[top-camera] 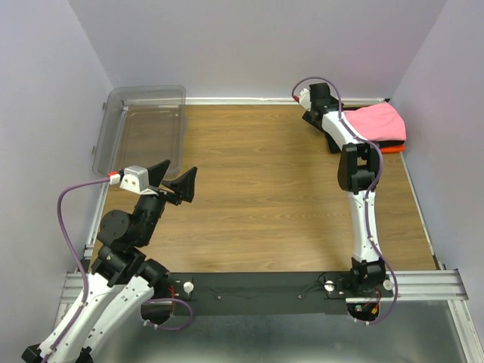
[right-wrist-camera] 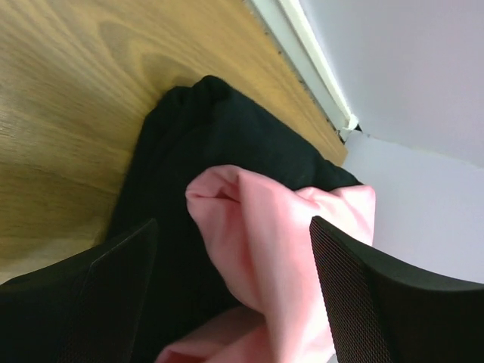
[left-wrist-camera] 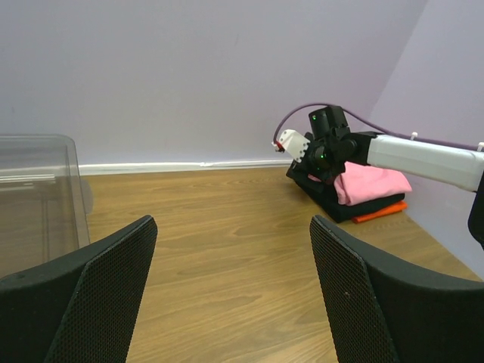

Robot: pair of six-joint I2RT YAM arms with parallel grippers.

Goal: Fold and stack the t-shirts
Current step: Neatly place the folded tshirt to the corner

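Observation:
Three folded t-shirts are stacked at the back right corner: the salmon-pink one [top-camera: 378, 121] on top, a black one [top-camera: 331, 141] under it, and an orange one [top-camera: 390, 149] at the bottom. My right gripper [top-camera: 311, 101] hovers at the stack's left end. In the right wrist view its jaws stand wide apart, with a bulging fold of the pink shirt [right-wrist-camera: 287, 242] between them over the black shirt [right-wrist-camera: 219, 136]. My left gripper [top-camera: 175, 178] hangs open over bare wood at the left, far from the stack [left-wrist-camera: 369, 184].
A clear plastic bin [top-camera: 144, 128] stands at the back left, just beyond the left gripper. The purple walls close in the table at the back and on both sides. The stack sits against the right wall.

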